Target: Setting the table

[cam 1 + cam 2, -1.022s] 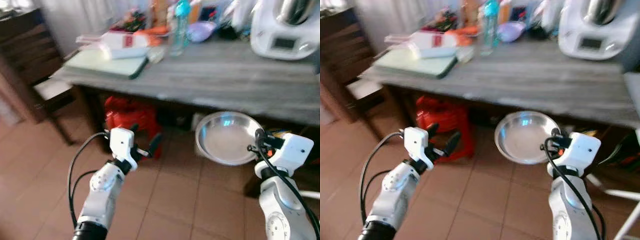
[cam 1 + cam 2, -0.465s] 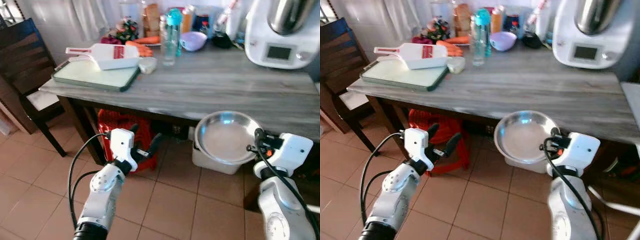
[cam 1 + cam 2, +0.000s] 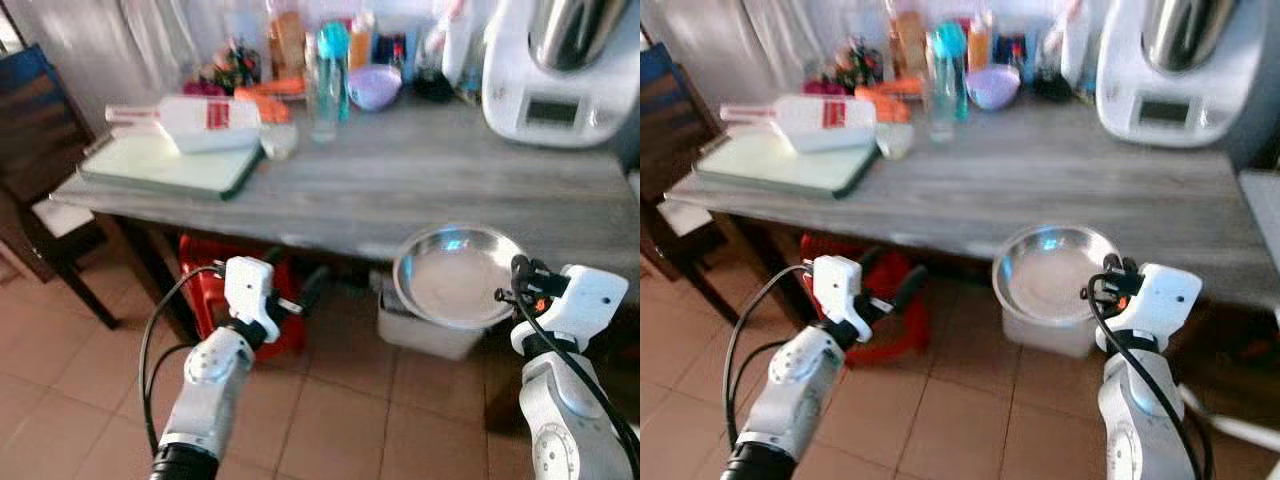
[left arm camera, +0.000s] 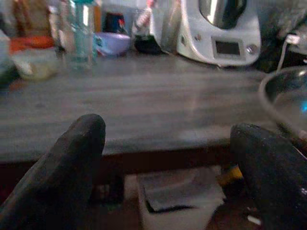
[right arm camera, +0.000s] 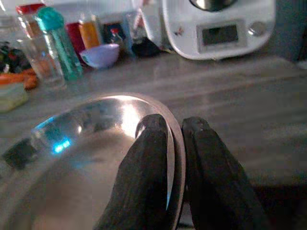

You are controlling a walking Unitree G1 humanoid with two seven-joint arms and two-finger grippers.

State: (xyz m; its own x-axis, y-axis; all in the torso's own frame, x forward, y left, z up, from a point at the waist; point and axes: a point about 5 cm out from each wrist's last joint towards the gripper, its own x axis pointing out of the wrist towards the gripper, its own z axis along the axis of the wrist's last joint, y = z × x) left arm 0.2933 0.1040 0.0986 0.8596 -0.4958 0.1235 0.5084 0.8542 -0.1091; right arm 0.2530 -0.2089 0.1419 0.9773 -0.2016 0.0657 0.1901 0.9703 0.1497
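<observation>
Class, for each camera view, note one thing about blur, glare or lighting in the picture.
Left eye view: slight motion blur, bottles soft. Right eye view: the same softness. Left wrist view: dim, left claw fingers dark and unfocused, table hazy. Right wrist view: a bright glare patch and a blue glint on the steel bowl pinched by the right claw.

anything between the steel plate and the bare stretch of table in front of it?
Nothing visible. The right gripper pinches the rim of the steel plate, held at the near edge of the grey table. The tabletop just beyond is bare; the bottle, purple bowl and white appliance stand further back.
</observation>
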